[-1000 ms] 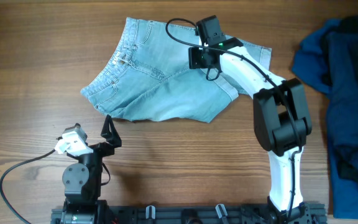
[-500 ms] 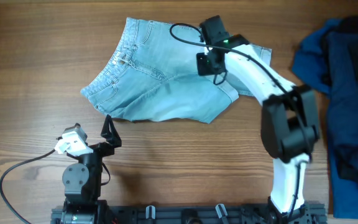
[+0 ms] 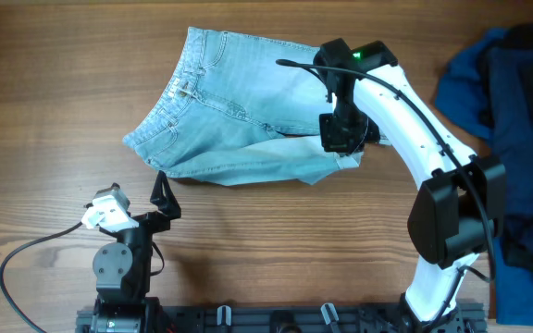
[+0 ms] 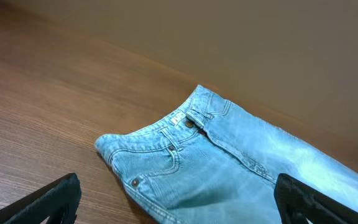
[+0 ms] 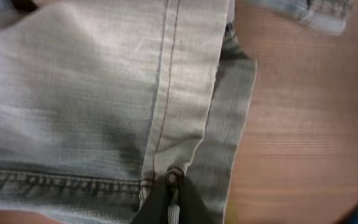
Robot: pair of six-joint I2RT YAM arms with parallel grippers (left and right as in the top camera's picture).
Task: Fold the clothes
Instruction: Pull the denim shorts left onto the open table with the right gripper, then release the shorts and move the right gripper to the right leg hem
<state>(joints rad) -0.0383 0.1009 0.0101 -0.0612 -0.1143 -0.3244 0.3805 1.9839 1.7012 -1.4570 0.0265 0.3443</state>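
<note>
Overhead view: the shorts [image 3: 239,102] are spread on the tabletop [image 3: 44,83], waistband at the left and leg hems at the right, so the long axis runs left to right. The right end effector [image 3: 342,139] is closed on the near hem at the right end. Nearly all the denim therefore lies to its left and farther out from it. The left end effector [image 3: 162,194] is parked just short of the shorts, on their near side, apart from them, and the right arm is judged the nearer by far. A heap of blue clothes [image 3: 516,111] lies off to the right of the right end effector, untouched.

Left wrist view: the left end effector [image 4: 176,186] is seen open and empty, its fingers [image 4: 55,199] spread wide. The waistband end of the shorts [image 4: 229,168] lies ahead of it, not touched.

Right wrist view: the right end effector [image 5: 169,196] is seen pinched shut on the hem of the shorts [image 5: 86,93], at the seam. Cloth stretches ahead and to its left, and bare tabletop [image 5: 309,124] shows to its right. A fold would likely be made by carrying this hem leftward, toward the waistband.
</note>
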